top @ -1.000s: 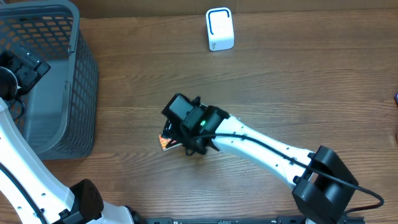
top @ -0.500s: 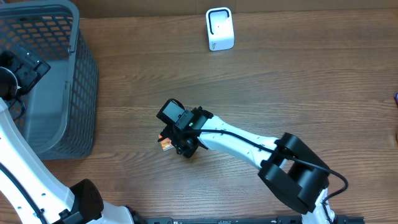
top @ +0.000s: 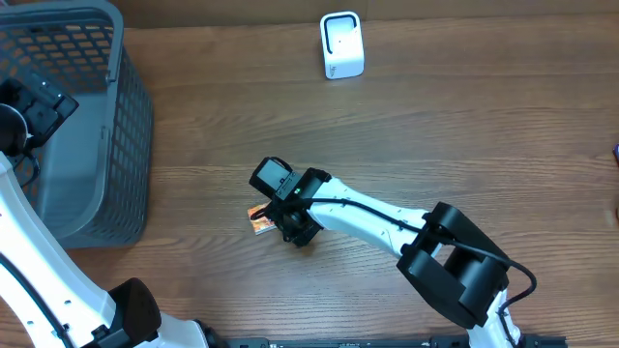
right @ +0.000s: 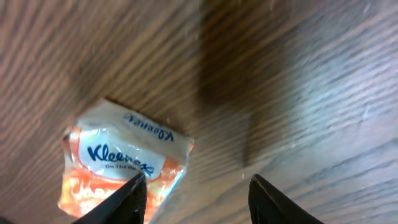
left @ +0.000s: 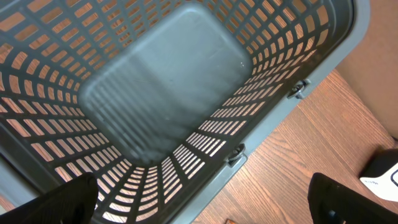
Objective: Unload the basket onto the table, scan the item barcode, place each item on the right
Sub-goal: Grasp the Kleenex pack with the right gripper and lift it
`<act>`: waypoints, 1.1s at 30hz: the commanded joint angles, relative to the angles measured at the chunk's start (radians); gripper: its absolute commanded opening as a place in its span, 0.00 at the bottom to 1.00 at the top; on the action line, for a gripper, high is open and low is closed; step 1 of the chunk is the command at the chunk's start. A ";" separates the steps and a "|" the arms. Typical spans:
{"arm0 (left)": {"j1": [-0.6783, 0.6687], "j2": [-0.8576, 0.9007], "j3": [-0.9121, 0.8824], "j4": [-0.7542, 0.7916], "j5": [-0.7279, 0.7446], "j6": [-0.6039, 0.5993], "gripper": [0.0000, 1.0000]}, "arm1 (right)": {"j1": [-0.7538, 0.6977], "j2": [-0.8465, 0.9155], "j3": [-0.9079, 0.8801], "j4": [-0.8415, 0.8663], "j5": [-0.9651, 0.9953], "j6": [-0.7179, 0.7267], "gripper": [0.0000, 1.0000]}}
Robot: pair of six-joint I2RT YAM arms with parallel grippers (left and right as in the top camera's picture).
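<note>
Wood-grain table [top: 484,126] carries at least four loose items: one tissue pack, one basket, one scanner, and something cut off at the right edge of the overhead view. Two arms are in view, each with one gripper.

Nearest the robot's side, the right arm reaches in from the lower right of the overhead view. The right gripper [top: 274,215] is down at the table surface, pointing at the tissue pack [top: 257,219]. The pack is a single small orange and white packet printed with blue lettering. It lies flat on the wood, roughly mid-table and nearer the front edge than the back.

In the right wrist view the right gripper [right: 199,199] shows two dark fingertips with a clear gap of bare wood between them. The jaws are partly open and hold nothing. The tissue pack [right: 121,155] lies to the left of that gap, and its lower corner meets the finger on that side [right: 134,199]. Whether they touch cannot be told.

Farther back and to the left stands one grey lattice basket [top: 131,145]. The left gripper [top: 39,104] hangs above its opening. In the left wrist view the left gripper [left: 211,208] has its jaws spread wide, one tip at each lower corner, holding nothing. The basket [left: 280,118] floor below it is bare grey plastic.

At the far edge stands one white scanner [top: 341,44] with a blue-rimmed face, well apart from the pack.
</note>
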 commanded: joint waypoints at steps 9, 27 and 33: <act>0.004 0.001 0.003 -0.001 0.004 -0.010 1.00 | -0.042 0.002 0.001 0.102 -0.060 -0.076 0.53; 0.004 0.001 0.003 -0.001 0.004 -0.010 1.00 | -0.032 0.006 -0.126 0.243 -0.074 -0.113 0.55; 0.004 0.001 0.003 -0.001 0.004 -0.010 1.00 | -0.032 0.006 -0.173 0.255 -0.062 -0.113 0.48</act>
